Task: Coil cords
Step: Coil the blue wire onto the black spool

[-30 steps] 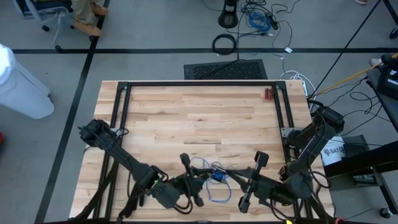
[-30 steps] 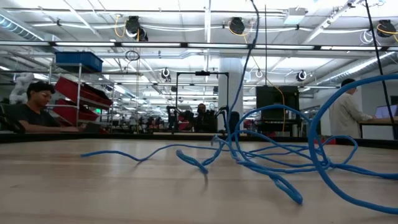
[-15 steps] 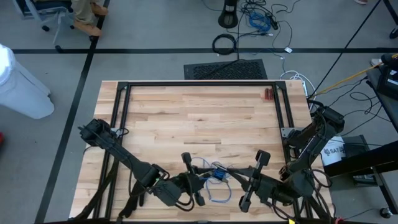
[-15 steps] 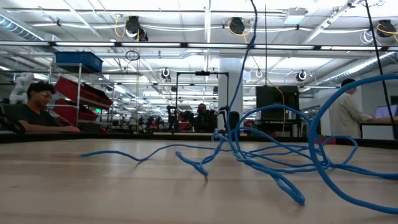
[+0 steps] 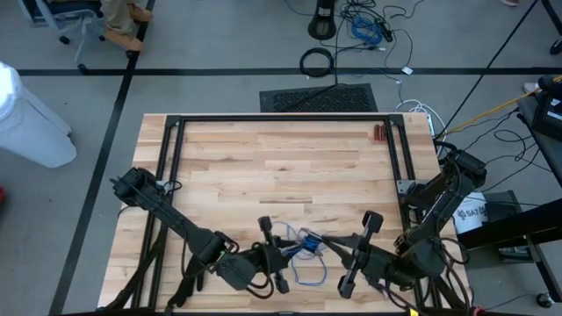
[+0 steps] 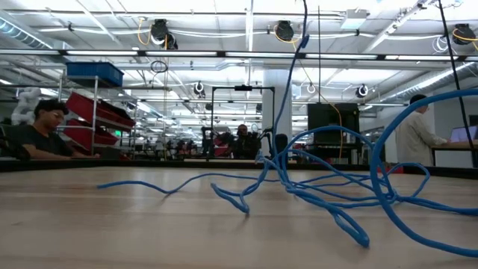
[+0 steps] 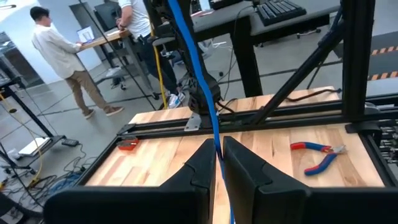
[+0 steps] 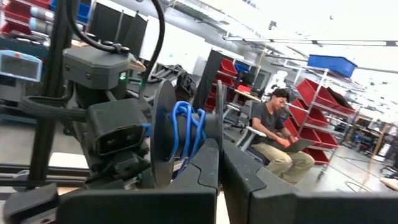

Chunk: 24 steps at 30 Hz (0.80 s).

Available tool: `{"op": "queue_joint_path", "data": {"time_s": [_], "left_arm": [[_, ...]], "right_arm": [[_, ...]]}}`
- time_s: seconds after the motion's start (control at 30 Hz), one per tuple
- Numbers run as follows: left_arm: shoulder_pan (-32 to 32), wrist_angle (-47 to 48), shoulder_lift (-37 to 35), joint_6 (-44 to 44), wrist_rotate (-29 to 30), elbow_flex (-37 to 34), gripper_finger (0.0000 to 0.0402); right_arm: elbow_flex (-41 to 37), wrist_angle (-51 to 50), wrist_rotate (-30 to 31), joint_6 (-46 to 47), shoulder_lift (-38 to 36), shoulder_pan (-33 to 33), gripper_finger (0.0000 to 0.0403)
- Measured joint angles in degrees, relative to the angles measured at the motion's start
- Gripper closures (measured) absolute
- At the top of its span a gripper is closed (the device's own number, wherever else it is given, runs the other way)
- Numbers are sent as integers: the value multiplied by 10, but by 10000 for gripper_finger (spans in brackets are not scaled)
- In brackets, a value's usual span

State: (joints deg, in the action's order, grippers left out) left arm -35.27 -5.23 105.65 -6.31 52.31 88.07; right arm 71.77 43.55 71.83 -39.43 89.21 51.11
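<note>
Blue thin cord (image 7: 198, 59) pinched in left gripper (image 7: 216, 163) jaws; right gripper (image 8: 219, 163) jaws shut, loops (image 6: 328, 187) on wood table (image 5: 281, 167).

A big open robotics lab or workshop. Ceiling strip lights (image 6: 224, 33), red storage bins (image 8: 323, 99) on racks, and people at a laptop (image 8: 298, 144) show it.

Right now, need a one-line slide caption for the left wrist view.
Left gripper pinches the blue cord between its fingers, above the wooden table, red-handled pliers beyond.

One blue cord (image 5: 303, 250), one pair of red-handled pliers (image 7: 317, 155), two arms.
</note>
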Motion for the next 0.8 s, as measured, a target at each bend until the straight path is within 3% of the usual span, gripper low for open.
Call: {"op": "queue_joint_path", "data": {"time_s": [0.67, 0.8], "left_arm": [[0, 14, 0, 0, -27, 0, 364], [0, 14, 0, 0, -27, 0, 338]], "right_arm": [[0, 11, 10, -20, 0, 0, 403], [0, 12, 10, -20, 0, 1, 403]]}}
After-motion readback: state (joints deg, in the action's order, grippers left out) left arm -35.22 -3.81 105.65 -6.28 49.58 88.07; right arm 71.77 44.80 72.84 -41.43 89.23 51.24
